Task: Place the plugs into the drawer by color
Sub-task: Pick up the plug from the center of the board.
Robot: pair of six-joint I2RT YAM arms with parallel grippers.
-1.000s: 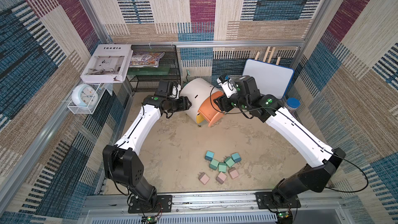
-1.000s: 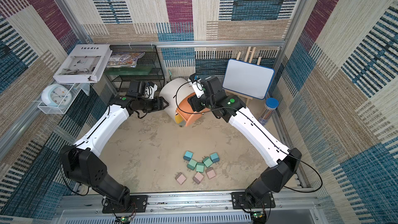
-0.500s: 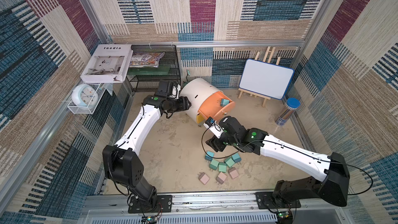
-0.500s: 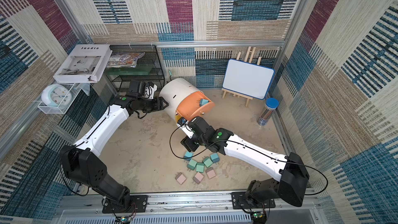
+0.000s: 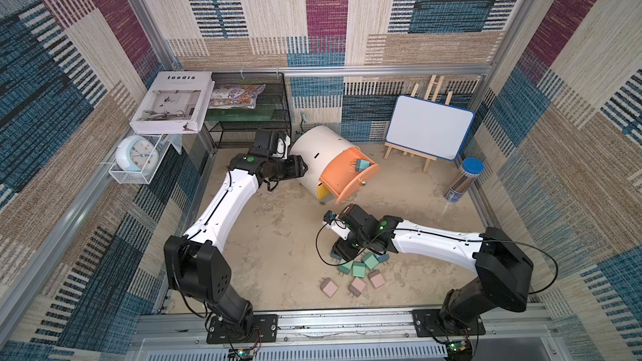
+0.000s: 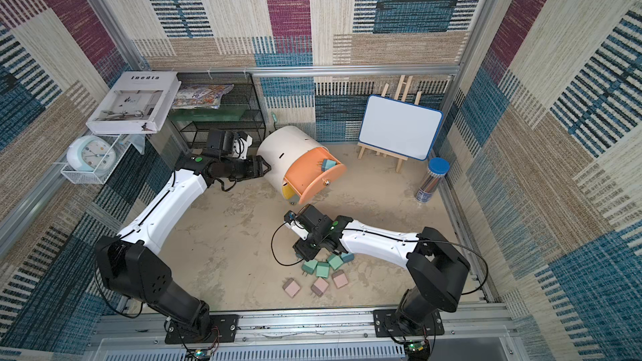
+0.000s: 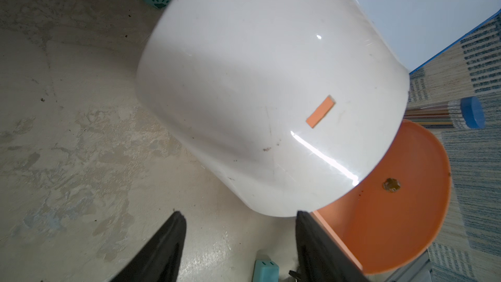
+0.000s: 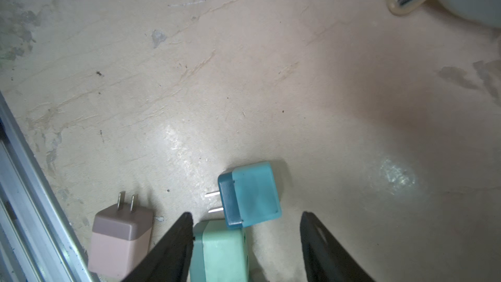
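Blue plastic shows inside the pulled-out peach drawer (image 5: 351, 189) of the white cabinet (image 5: 319, 147), where one blue plug (image 5: 361, 164) lies; both top views show it. The other plugs sit in a loose cluster on the sandy surface (image 5: 278, 230) nearer the front rail, with the mint plugs (image 5: 357, 269) touching each other and the pink plugs (image 5: 357, 286) just beyond them. In the right wrist view, a second blue plug (image 8: 252, 195) lies on its side against a mint plug (image 8: 219, 253). The right gripper (image 8: 245, 214) hangs over this pair with its jaws apart, holding nothing. The left gripper (image 7: 238, 212), jaws also apart, is at the cabinet's white wall.
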